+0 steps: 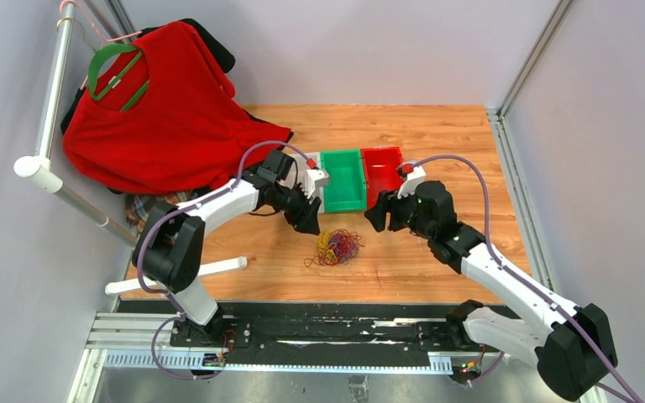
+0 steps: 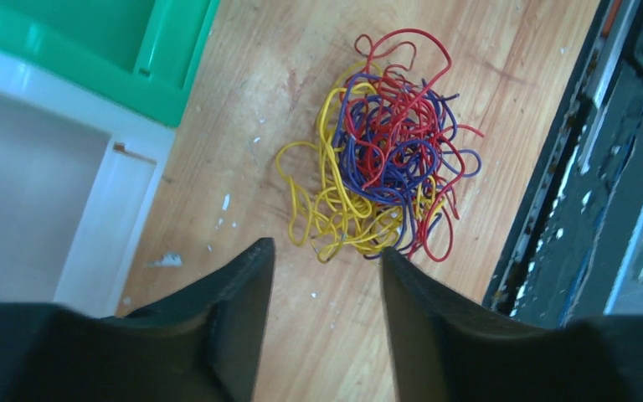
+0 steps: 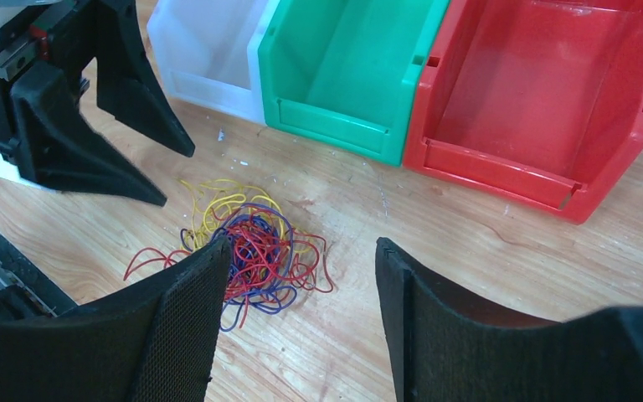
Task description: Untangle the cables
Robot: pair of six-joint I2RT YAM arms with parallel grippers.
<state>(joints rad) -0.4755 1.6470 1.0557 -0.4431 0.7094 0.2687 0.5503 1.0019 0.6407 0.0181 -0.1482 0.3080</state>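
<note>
The cables [image 1: 337, 247] lie in one tangled heap of thin yellow, red and purple wires on the wooden table. The heap shows in the left wrist view [image 2: 381, 163] and in the right wrist view [image 3: 247, 243]. My left gripper [image 1: 309, 220] hovers just left of and behind the heap, open and empty [image 2: 326, 251]. My right gripper [image 1: 378, 218] hovers to the right of the heap, open and empty [image 3: 301, 247]. Neither gripper touches the cables. The left gripper also shows in the right wrist view [image 3: 172, 172].
Three bins stand behind the heap: white [image 3: 209, 50], green [image 1: 342, 180] and red [image 1: 380, 172], all empty. A red shirt [image 1: 164, 117] hangs on a rack at the back left. A black rail [image 1: 319, 332] runs along the near edge.
</note>
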